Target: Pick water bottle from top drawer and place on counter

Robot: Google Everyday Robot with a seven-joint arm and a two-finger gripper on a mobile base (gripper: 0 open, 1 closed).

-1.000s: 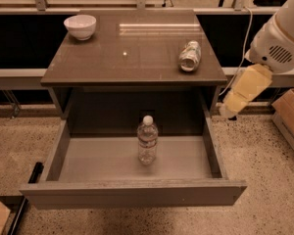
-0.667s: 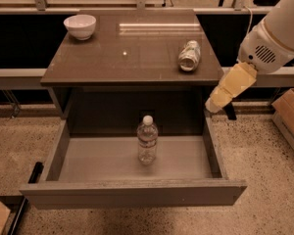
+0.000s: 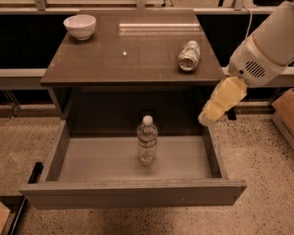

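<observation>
moved: the claw (image 3: 208, 113) has come left and down since the earlier frames, from out beside the bench (image 3: 132, 53) to just over the drawer's right rear corner. the bottle, bowl and can lie as they did.
claw: pale yellow, at the end of the white arm, pointing down and left. it holds nothing. whether it is apart or together i cannot tell.
bottle (image 3: 147, 141): stands upright on the drawer floor, near the middle, white cap up. it is well apart from the claw, lower and to its left.
drawer (image 3: 132, 192): pulled out below the bench, with only the bottle in it.
bench top: a white bowl (image 3: 80, 26) at the back left and a silvery can (image 3: 189, 56) on its side near the right edge, with a bare glossy stretch between them.
step: reaching in; the pick is not yet made.
handling: probably light, with thin clear plastic walls. the ribs should give some bite, but the wall would likely dent under a hard squeeze and the smooth parts may slip. it is tall on a narrow base, so a side nudge could tip it.
where to hold: best around the ribbed body near the label band, one side of the claw on each flank, rather than on the small cap.
risk: clipping the right drawer wall on the way in.
</observation>
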